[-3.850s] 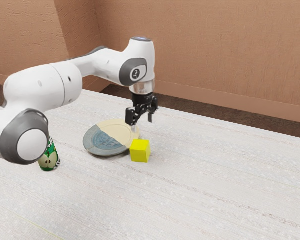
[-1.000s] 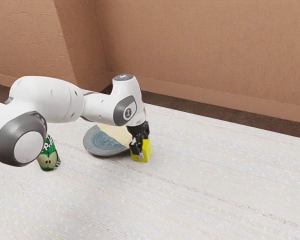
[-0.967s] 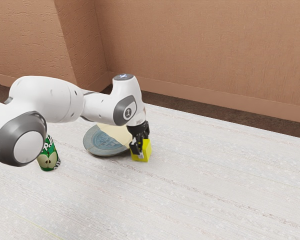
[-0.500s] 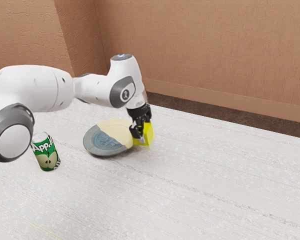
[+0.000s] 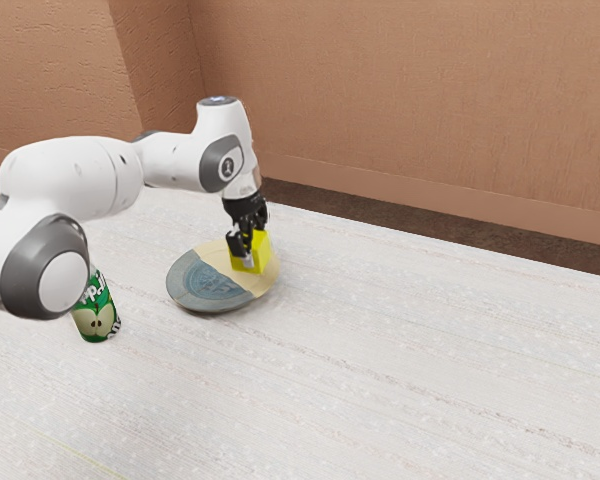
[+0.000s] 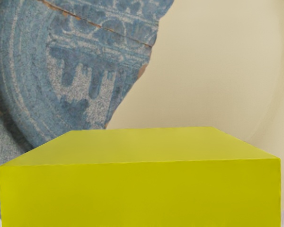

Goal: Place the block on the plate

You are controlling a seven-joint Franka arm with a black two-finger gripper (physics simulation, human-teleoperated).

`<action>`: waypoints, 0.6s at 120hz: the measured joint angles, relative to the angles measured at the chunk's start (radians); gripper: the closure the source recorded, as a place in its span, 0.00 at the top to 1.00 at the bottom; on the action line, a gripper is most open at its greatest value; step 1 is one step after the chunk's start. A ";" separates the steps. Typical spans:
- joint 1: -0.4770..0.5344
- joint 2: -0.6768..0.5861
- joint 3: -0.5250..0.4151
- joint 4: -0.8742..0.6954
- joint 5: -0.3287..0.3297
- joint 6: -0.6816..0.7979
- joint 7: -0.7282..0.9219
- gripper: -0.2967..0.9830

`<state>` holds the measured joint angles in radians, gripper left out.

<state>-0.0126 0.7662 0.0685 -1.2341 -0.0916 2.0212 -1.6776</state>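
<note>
Exterior view: gripper (image 5: 251,252) closed on the block (image 5: 257,257), fingers apart by the block's width, one on each side. Gripper points down over the plate (image 5: 202,287). Block is yellow, roughly a cube, sits over the plate's cream part, toward the plate's far edge. Can't tell whether its underside touches the plate or is just above it. Plate is round, two-tone: patterned blue-grey part toward the exterior view's left, plain cream part toward the exterior view's right, uneven line between them. Plate lies flat on the worktop (image 5: 400,370), which is white with a light grain. Green can (image 5: 97,318) with apple picture and white lettering stands upright, apart from the plate, off its exterior view's left side and a bit nearer the camera. Can's top is partly hidden by the arm (image 5: 70,180). Arm is white with grey joint covers, comes in from the exterior view's left and bends down to the plate. Well beyond the plate: brown wall (image 5: 400,90), strip of dark floor (image 5: 380,212) at its foot.

Wrist view: block close under the hand, top face and one side face visible, edges level with each other. Plate spreads out behind it, blue-grey pattern and cream part both visible, jagged border running down to the block's top face.
</note>
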 joint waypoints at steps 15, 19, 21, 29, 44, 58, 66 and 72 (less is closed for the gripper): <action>0.050 0.002 0.000 0.000 -0.022 -0.018 0.033 0.54; 0.059 0.003 0.001 -0.001 -0.029 -0.021 0.041 0.54; 0.064 0.003 0.001 -0.002 -0.033 -0.022 0.046 0.54; 0.077 0.008 0.002 -0.004 -0.050 -0.027 0.065 0.54; 0.090 0.015 0.002 -0.005 -0.067 -0.031 0.096 0.54; 0.096 0.017 0.002 -0.006 -0.074 -0.033 0.121 0.54; 0.097 0.018 0.002 -0.006 -0.078 -0.034 0.133 0.54; 0.097 0.018 0.003 -0.006 -0.080 -0.035 0.144 0.56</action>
<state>0.0843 0.7846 0.0712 -1.2405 -0.1716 1.9865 -1.5331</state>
